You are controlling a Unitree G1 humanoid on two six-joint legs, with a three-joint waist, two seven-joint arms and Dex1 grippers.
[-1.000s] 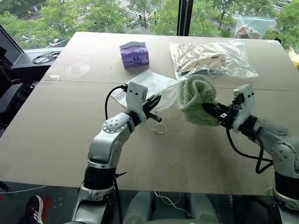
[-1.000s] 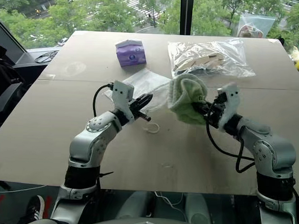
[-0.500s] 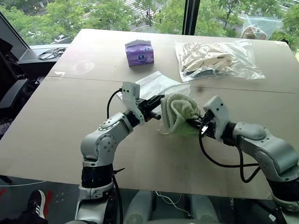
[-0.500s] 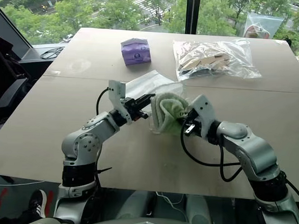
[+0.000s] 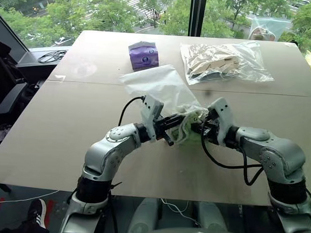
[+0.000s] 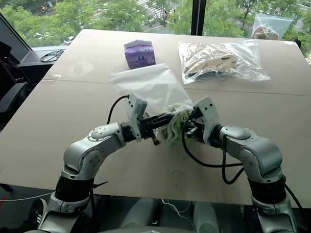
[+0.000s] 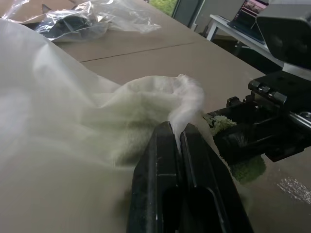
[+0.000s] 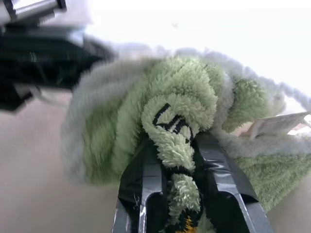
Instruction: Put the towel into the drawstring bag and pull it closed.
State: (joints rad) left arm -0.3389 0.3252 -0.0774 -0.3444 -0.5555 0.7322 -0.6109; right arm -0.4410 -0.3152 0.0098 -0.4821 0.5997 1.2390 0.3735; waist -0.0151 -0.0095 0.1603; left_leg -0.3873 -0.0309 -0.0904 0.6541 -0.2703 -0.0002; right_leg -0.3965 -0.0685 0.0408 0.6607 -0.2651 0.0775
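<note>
Towel now pushed partway into mouth of drawstring bag at table centre; a second ago it was held clear, right of bag. Bag rim pinched by closed left gripper. Right gripper clamped on towel fold. Insertion judged underway; cords not yet pulled.

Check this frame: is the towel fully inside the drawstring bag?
Partly in. The towel sits at the drawstring bag mouth, clamped by the right tool.
</note>
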